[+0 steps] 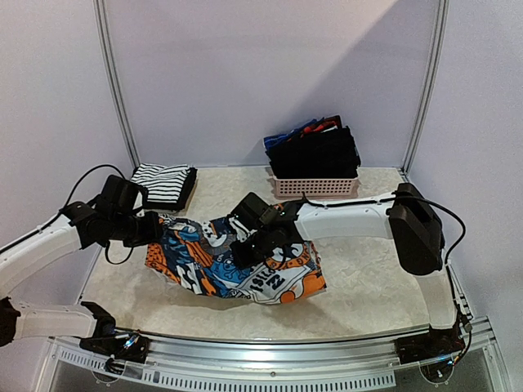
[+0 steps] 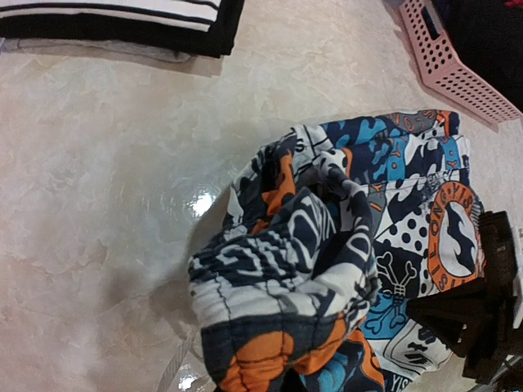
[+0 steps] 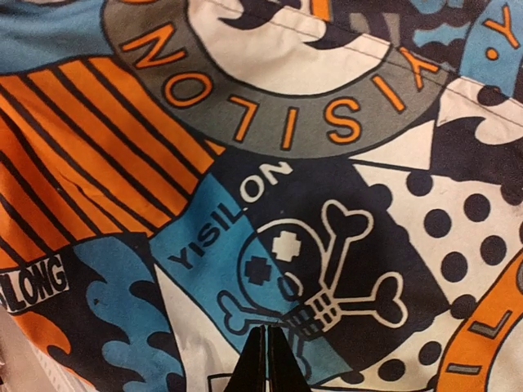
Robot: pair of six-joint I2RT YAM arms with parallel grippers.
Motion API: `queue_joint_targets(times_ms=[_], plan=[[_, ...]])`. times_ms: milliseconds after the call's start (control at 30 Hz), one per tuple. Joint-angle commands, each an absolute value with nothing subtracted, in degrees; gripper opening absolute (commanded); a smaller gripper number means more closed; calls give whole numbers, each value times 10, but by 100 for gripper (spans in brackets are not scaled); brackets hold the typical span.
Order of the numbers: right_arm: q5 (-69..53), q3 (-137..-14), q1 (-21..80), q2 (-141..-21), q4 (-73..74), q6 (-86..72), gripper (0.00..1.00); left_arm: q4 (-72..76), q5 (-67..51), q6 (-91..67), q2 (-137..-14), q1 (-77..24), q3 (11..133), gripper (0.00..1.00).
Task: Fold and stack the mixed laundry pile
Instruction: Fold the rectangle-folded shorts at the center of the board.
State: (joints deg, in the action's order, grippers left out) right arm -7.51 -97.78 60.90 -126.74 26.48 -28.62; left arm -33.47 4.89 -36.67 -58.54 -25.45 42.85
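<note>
Top external view. The graphic-print garment (image 1: 278, 282) lies spread on the near middle of the table (image 1: 368, 269). The left gripper (image 1: 154, 229) is at its left edge. The right gripper (image 1: 245, 251) is down on its middle, and the arm crosses over the cloth's far right part and hides it. A folded striped garment (image 1: 162, 181) sits at the far left, apart from the print. A pink basket (image 1: 315, 188) stands at the far centre-right, loaded with dark garments (image 1: 315, 151) with bits of blue and red on top.

Left wrist view. The graphic-print garment (image 2: 327, 269) is bunched into a raised ridge running up to the lens. The left fingers are covered by this cloth, and the gathered edge reads as clamped between them. The striped garment (image 2: 122, 12) is at the far edge and the basket (image 2: 445, 57) is at the far right corner. The right gripper (image 2: 474, 314) rests on the cloth at the right. Bare table (image 2: 98, 163) lies to the left.

Right wrist view. The print (image 3: 286, 163) fills the frame, lying flat, with a skull motif and "YISILON" lettering. The right gripper (image 3: 266, 363) has its tips pressed together against the cloth, with no fold visible between them.
</note>
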Motion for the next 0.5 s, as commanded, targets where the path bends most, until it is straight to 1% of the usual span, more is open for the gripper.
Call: queue_joint_targets(times_ms=[0, 100, 300, 467], plan=[[-114, -993, 623, -1283, 237, -302, 4, -355, 59, -377, -616, -281, 490, 0], [-136, -1011, 627, -1301, 228, -304, 4, -350, 48, -388, -640, -290, 517, 0], [-140, -1041, 627, -1327, 227, -304, 4, -377, 52, -386, -685, -313, 589, 0], [-180, -1091, 627, -1370, 205, -314, 5, -408, 64, -381, -707, -330, 634, 0]])
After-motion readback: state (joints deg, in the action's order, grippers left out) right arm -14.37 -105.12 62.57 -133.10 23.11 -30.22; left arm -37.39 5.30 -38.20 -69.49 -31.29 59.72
